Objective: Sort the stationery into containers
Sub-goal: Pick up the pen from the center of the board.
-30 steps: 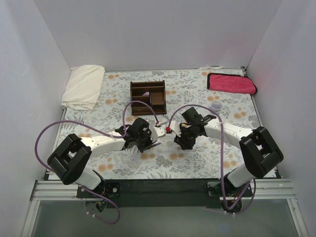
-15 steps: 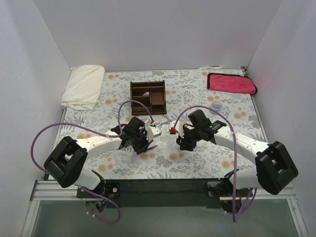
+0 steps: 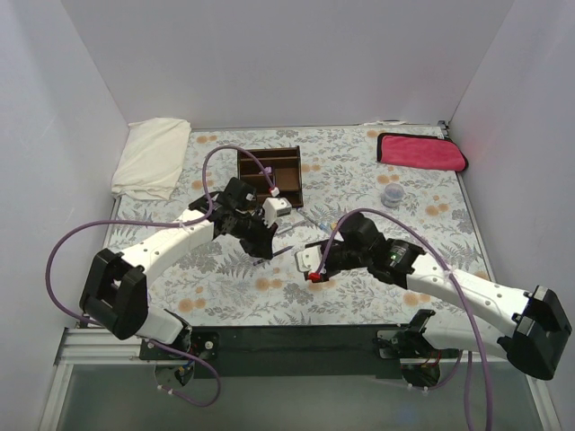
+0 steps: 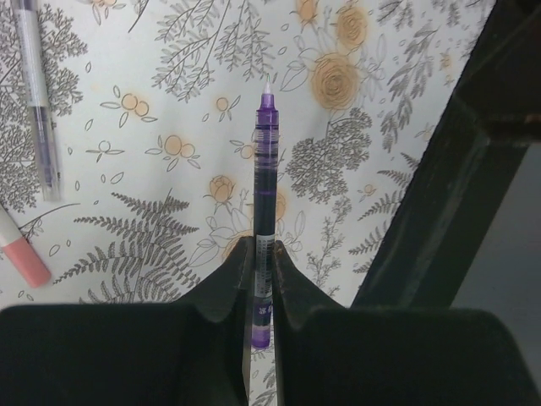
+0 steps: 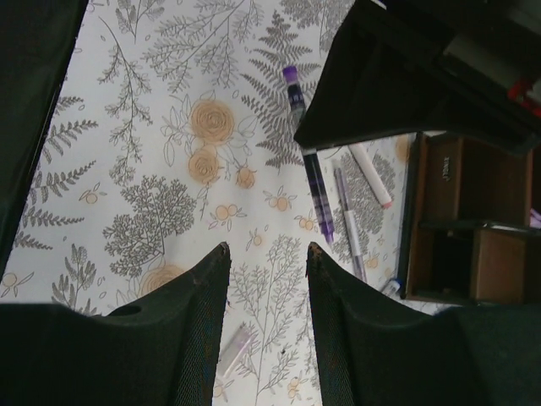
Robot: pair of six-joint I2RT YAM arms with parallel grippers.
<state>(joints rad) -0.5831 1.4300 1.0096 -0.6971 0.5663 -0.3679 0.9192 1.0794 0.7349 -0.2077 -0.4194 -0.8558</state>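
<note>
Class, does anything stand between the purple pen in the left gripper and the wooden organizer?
Nothing upright. The purple pen, clamped in the left gripper, has only a pink-capped marker and a clear pen lying flat on the table between it and the organizer.

Purple pen [image 4: 263,186] pinched by its rear end; brown compartmented organizer [image 3: 269,152] stands near.

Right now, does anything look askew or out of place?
Nothing damaged or spilled. The left gripper holds the purple pen straight but near its rear end. Two pens lie loose beside the organizer; right gripper is open, empty.
</note>
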